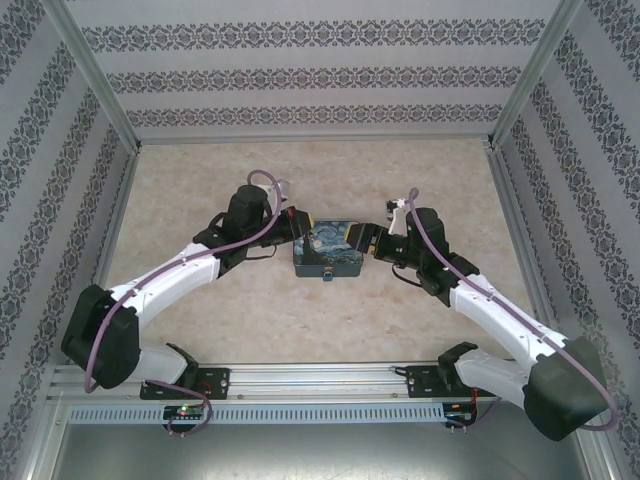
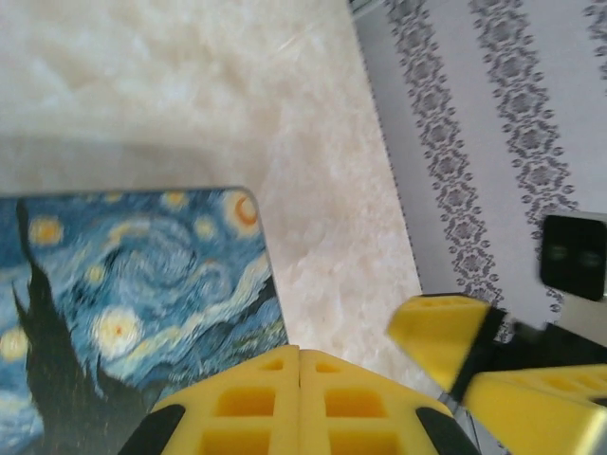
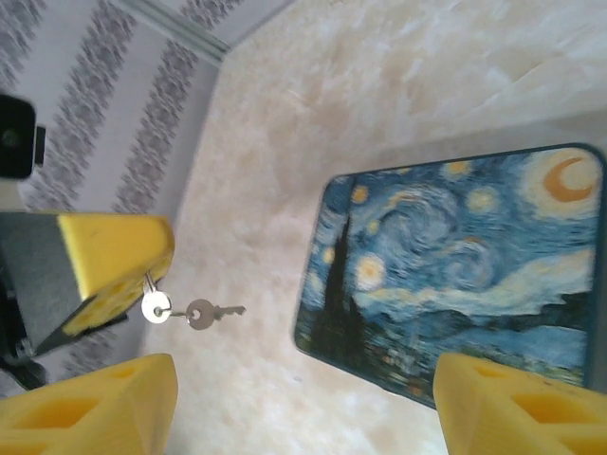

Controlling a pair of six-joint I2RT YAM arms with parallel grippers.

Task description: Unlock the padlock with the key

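A small silver key (image 3: 211, 311) dangles on a ring (image 3: 156, 306) from the tip of my left gripper (image 3: 142, 270), which is shut on the ring's link. In the left wrist view that gripper (image 2: 300, 365) shows its yellow pads pressed together. The key hangs just off the short edge of a Starry Night tin (image 3: 455, 275). My right gripper (image 3: 303, 417) is open above the tin's edge, with nothing between its fingers (image 3: 95, 408). From above, both grippers face each other over the tin (image 1: 326, 250). A small dark piece (image 1: 328, 275) sits at the tin's near edge; I cannot tell if it is the padlock.
The tin lies mid-table on a pale marbled surface (image 1: 330, 170). Patterned walls (image 1: 40, 170) enclose the table on three sides. The right gripper's yellow finger (image 2: 446, 332) is seen close to the left gripper's tip.
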